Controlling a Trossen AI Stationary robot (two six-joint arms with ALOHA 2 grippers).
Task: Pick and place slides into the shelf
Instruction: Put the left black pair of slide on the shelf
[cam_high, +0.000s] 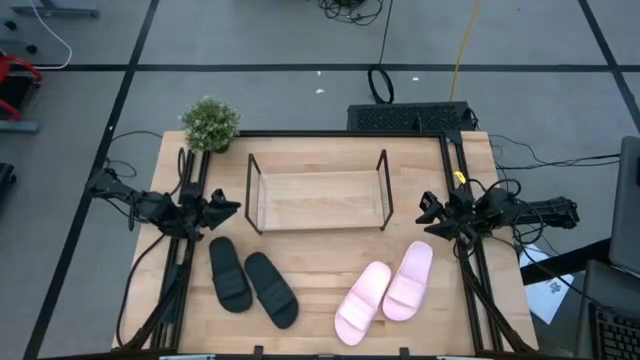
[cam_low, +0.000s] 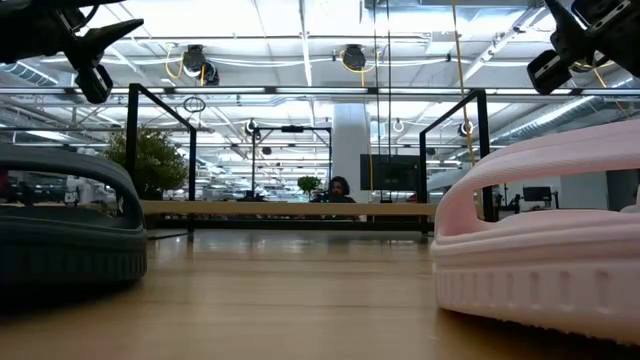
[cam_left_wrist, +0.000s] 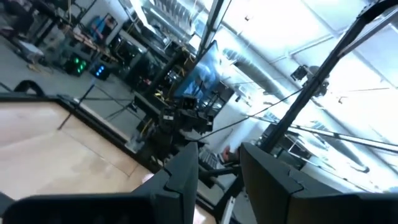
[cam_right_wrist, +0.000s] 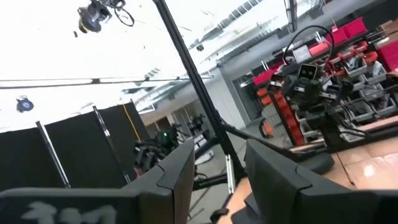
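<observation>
The shelf (cam_high: 318, 190) is a black wire rack on a light wooden base at the table's middle, toward the far side; its frame (cam_low: 135, 150) also stands in the low view. Two black slides (cam_high: 250, 282) lie soles down near-left of it, and two pink slides (cam_high: 385, 292) lie near-right. In the low view one black slide (cam_low: 65, 230) and one pink slide (cam_low: 545, 240) fill the foreground. My left gripper (cam_high: 230, 208) hovers open at the shelf's left, above the table. My right gripper (cam_high: 425, 210) hovers open at its right. Both point toward the shelf.
A small potted plant (cam_high: 210, 125) stands at the table's far-left corner. Black rails (cam_high: 185, 260) run along the table's left and right edges. Bare wood lies between the two pairs of slides and in front of the shelf. A person sits far behind the table (cam_low: 340, 187).
</observation>
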